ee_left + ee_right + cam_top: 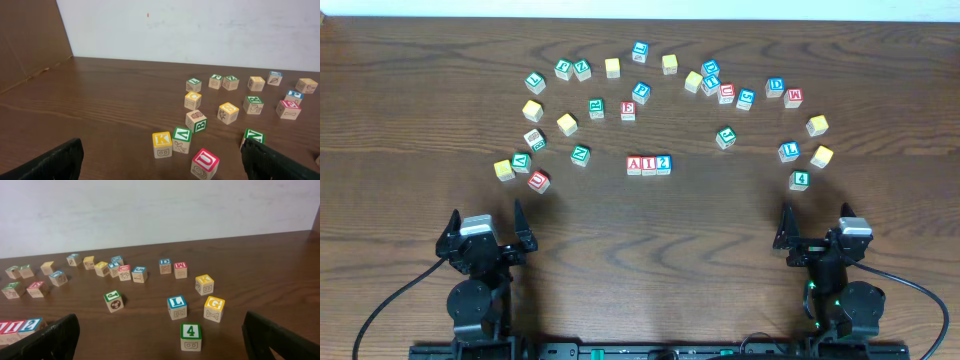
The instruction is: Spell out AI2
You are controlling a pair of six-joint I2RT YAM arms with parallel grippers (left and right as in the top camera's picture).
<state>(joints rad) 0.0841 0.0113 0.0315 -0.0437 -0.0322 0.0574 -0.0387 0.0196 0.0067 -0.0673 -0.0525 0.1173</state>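
Cubes [649, 165] of pale wood, grained table [420, 100]

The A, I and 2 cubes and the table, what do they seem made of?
The A cube, I cube and 2 cube look like pale matte wood with red or blue printed tops; bare light sides show. The table looks like dark wood or wood-look laminate, judging by its grain lines.

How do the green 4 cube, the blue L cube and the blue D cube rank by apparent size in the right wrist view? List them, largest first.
1. green 4 cube
2. blue L cube
3. blue D cube
That order follows nearness to the camera; their true sizes may well match.
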